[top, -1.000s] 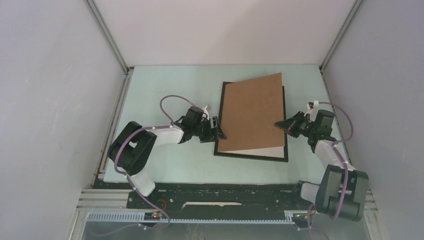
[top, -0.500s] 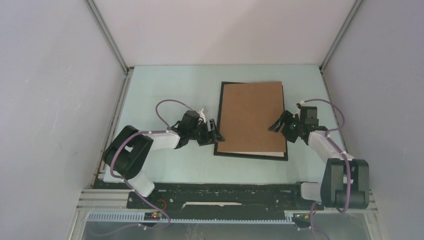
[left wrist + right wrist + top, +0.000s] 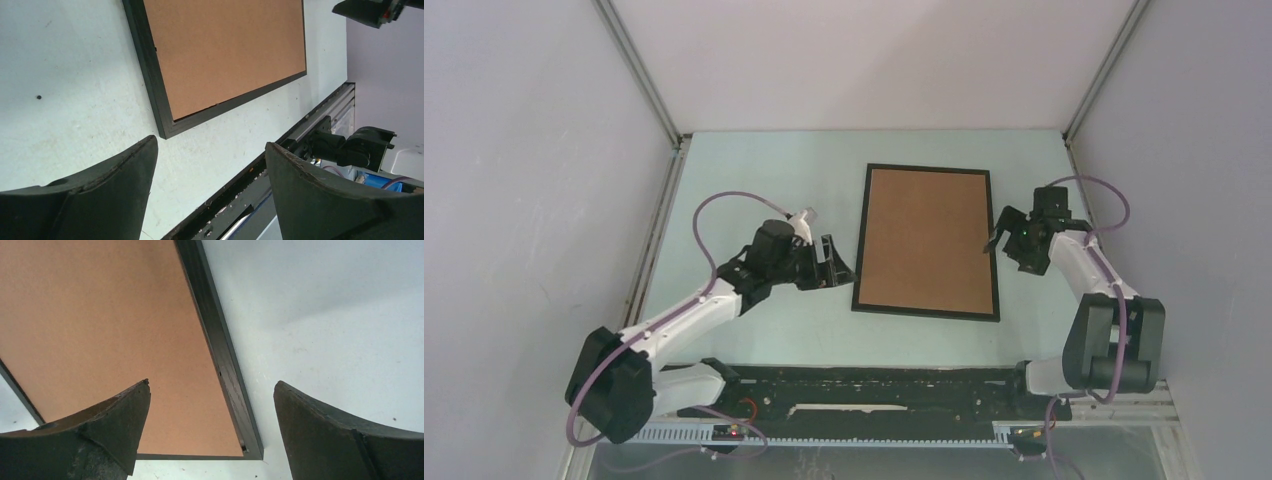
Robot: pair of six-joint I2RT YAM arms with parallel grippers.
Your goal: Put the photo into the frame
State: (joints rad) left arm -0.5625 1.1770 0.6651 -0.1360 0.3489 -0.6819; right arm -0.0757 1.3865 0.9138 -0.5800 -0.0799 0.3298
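Observation:
The black frame [image 3: 861,240] lies flat on the pale table, and a plain brown cardboard board [image 3: 927,238] fills its opening. The photo is hidden. My left gripper [image 3: 842,262] hovers open just left of the frame's near left corner [image 3: 165,131], holding nothing; the left wrist view shows its jaws [image 3: 211,145] wide apart over bare table. My right gripper [image 3: 1001,228] stands open at the frame's right edge [image 3: 220,355], one finger above the board [image 3: 100,315] and the other above the table, empty [image 3: 212,384].
A black rail [image 3: 874,385] with the arm bases runs along the near edge of the table. Grey enclosure walls [image 3: 524,200] close in the left, right and far sides. The right gripper's fingers [image 3: 365,10] show at the top of the left wrist view.
The board, held tilted up on its right side, has dropped flat into the frame. My right gripper opened, let it go and drew back right. My left arm pulled back slightly leftward.

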